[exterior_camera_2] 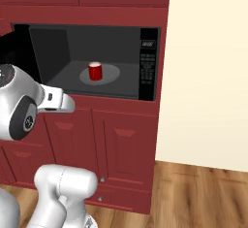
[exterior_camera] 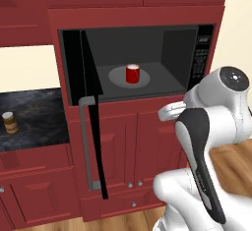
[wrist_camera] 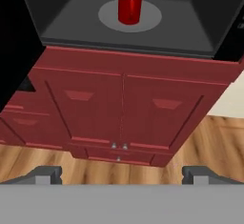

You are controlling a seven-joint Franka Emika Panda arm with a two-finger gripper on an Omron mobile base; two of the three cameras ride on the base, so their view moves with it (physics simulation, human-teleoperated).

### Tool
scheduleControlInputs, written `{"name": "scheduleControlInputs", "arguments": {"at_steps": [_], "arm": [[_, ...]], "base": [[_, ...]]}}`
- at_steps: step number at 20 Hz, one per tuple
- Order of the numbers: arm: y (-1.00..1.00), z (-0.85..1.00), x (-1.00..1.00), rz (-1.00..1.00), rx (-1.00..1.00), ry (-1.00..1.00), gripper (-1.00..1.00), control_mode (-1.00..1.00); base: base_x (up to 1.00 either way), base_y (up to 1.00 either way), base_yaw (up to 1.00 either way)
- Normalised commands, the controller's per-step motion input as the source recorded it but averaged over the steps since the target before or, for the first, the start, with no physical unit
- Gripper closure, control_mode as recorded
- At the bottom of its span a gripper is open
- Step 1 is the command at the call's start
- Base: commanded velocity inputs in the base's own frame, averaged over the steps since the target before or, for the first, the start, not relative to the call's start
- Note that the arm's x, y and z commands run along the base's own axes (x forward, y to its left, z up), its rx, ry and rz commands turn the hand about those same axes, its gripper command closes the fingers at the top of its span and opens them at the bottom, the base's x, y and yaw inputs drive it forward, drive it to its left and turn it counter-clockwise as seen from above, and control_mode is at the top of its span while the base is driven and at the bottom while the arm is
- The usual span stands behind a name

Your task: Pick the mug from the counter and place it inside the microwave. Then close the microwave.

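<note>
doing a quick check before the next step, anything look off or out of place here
Nothing looks spilled, tipped or damaged. The small red mug stands upright on the grey round plate inside the black built-in microwave. Its black glass door hangs wide open, not yet closed. The open pincer is empty, outside the cavity.

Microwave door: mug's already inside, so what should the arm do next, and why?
Probably swing toward the open door and push it shut. The mug stands upright on the turntable inside the microwave, and the gripper is open, empty and backed out.
</note>
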Motion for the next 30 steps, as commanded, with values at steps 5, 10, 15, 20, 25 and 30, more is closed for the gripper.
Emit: {"name": "scheduleControlInputs", "arguments": {"at_steps": [5,10,15,20,25,30], "arm": [[0.00,0.34,-0.38,-0.02,0.00,-0.13,-1.00,-1.00],[0.00,0.26,-0.47,-0.04,0.00,-0.23,-1.00,-1.00],[0.00,0.20,-0.55,-0.10,0.00,-0.18,-1.00,-1.00],[0.00,0.22,-0.61,-0.17,0.00,-0.13,-1.00,-1.00],[0.00,0.19,-0.51,-0.23,0.00,-0.13,-1.00,-1.00],[0.00,0.20,-0.40,-0.28,0.00,-0.20,-1.00,-1.00]], "base": [[0.00,0.00,0.00],[0.00,0.00,0.00],[0.00,0.00,0.00],[0.00,0.00,0.00],[0.00,0.00,0.00],[0.00,0.00,0.00]]}}
